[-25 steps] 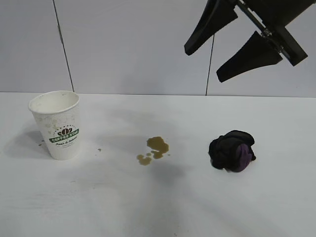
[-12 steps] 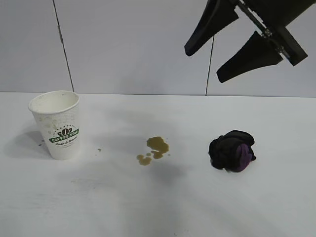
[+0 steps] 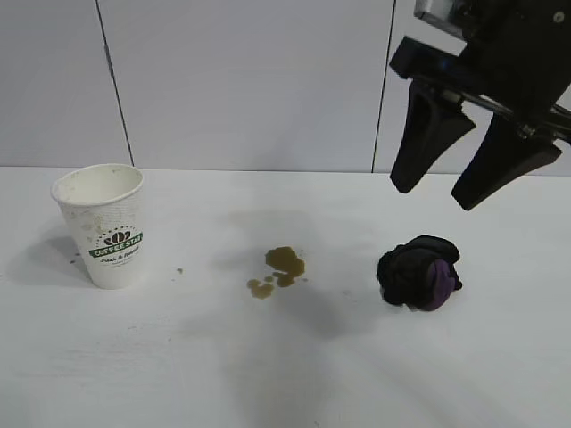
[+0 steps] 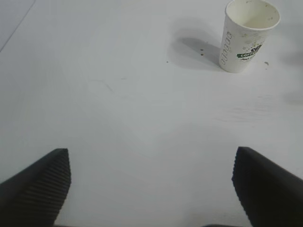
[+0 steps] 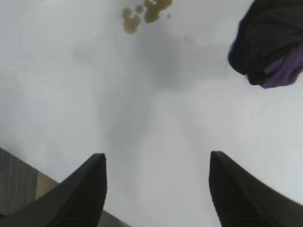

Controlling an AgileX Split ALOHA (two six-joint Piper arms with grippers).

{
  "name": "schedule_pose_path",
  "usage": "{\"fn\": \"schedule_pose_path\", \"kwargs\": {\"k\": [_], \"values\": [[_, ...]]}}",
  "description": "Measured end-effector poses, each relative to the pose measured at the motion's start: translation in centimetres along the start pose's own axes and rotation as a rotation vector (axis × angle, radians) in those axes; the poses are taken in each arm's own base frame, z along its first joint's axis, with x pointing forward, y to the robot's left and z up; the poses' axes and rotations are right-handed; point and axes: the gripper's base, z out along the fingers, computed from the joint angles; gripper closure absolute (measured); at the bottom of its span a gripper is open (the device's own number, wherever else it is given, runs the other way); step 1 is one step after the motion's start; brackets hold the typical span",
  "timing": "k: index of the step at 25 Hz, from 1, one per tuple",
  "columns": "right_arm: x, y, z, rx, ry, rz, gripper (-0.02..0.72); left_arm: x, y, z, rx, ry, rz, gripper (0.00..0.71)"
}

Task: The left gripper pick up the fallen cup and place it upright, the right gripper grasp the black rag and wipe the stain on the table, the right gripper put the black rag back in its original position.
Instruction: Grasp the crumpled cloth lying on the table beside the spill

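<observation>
The white cup (image 3: 103, 225) with its green logo stands upright at the table's left, also in the left wrist view as the cup (image 4: 247, 34). A brown stain (image 3: 278, 270) lies mid-table, seen too as the stain (image 5: 144, 11). The black rag (image 3: 418, 272) with a purple patch sits right of it, and shows as the rag (image 5: 271, 43). My right gripper (image 3: 434, 198) hangs open in the air well above the table and on the near side of the rag, empty; its fingers frame bare table (image 5: 157, 158). My left gripper (image 4: 151, 156) is open and empty, well back from the cup.
The white table (image 3: 285, 374) stretches wide around the three items. A grey panelled wall (image 3: 241, 80) stands behind. A few brown specks (image 3: 179, 270) lie beside the cup. The table's edge (image 5: 28, 182) shows in the right wrist view.
My right gripper has come down and turned, its fingers now pointing downward instead of slanting left high above. Cup, stain and rag have not moved.
</observation>
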Motion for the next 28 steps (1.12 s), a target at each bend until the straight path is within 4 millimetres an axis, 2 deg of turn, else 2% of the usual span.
{"fn": "schedule_pose_path", "kwargs": {"k": [5,14,24,26,28], "values": [[-0.4,-1.3,2.9,0.077,0.023,0.01,0.273,0.0,0.0,0.0,0.0,0.0,0.0,0.046],[-2.0,-2.4,2.6,0.203,-0.063,0.02,0.273,0.0,0.0,0.0,0.0,0.0,0.0,0.046],[-2.0,-3.2,5.9,0.211,-0.023,0.043,0.276,0.0,0.0,0.0,0.0,-0.001,-0.001,0.046],[-2.0,-3.3,6.2,0.211,-0.019,0.057,0.339,0.0,0.0,0.0,0.0,-0.001,-0.001,0.046],[-1.9,-3.3,6.3,0.211,-0.017,0.069,0.531,0.0,0.0,0.0,0.0,-0.001,-0.001,0.046]]}}
